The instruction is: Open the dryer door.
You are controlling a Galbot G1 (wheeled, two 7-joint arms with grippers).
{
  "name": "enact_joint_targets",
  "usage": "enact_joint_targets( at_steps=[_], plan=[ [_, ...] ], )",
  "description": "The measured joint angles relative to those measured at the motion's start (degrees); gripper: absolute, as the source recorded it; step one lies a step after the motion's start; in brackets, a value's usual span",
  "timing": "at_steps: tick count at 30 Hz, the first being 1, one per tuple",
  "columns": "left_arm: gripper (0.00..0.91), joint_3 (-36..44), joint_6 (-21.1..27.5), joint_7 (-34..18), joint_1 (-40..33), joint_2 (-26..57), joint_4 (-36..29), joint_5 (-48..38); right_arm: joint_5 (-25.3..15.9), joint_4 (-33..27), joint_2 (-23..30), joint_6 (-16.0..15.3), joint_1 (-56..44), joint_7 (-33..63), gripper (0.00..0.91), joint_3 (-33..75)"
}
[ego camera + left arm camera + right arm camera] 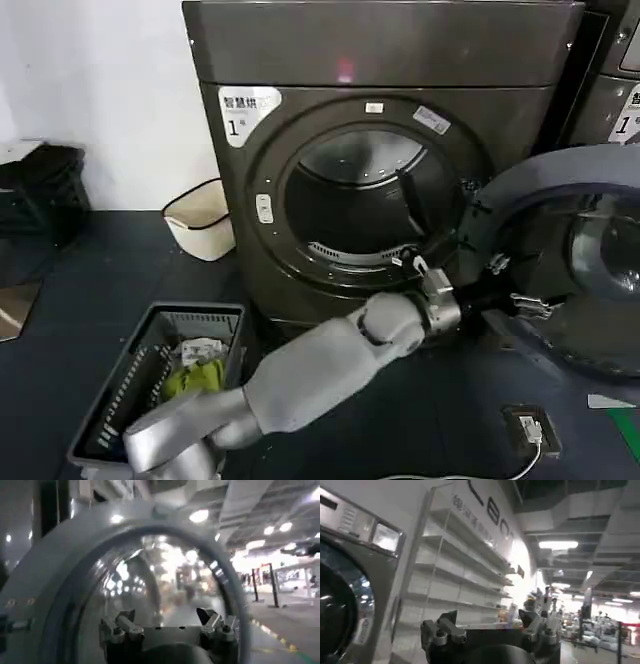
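While swung wide open, dryer door (560, 200) faces left gripper (497, 283) fingers (120, 625).

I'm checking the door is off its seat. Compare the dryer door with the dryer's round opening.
The dryer door is swung out to the robot's right, its dark grey inner face showing; the opening sits flat in the machine's front. The door's centre holds glass; the opening is bare, showing the drum. Both are round. The left end effector is close to the door's inner face.
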Motion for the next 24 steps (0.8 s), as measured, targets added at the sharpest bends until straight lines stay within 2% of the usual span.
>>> enact_joint_targets(
  at_steps=[7,14,18,24],
  plan=[
    [0.907,-0.1,-3.1,0.1,1.7,6.3,-5.0,-4.2,0.3,-0.5,-0.4,1.8,0.3,1.8,0.907,2.0],
    [0.907,0.0,-3.6,-3.0,4.1,15.8,-13.4,-3.6,0.2,-1.6,-1.0,1.7,0.4,3.6,0.907,3.8],
    [0.907,-0.6,-2.3,-4.2,5.5,23.2,-19.2,-3.4,0.1,-2.6,-1.9,1.3,0.6,6.0,0.907,4.8],
    [0.907,-3.7,3.1,-7.8,9.6,34.3,-26.6,1.5,0.1,-3.5,-3.2,1.9,0.9,7.1,0.907,6.3]
  ],
)
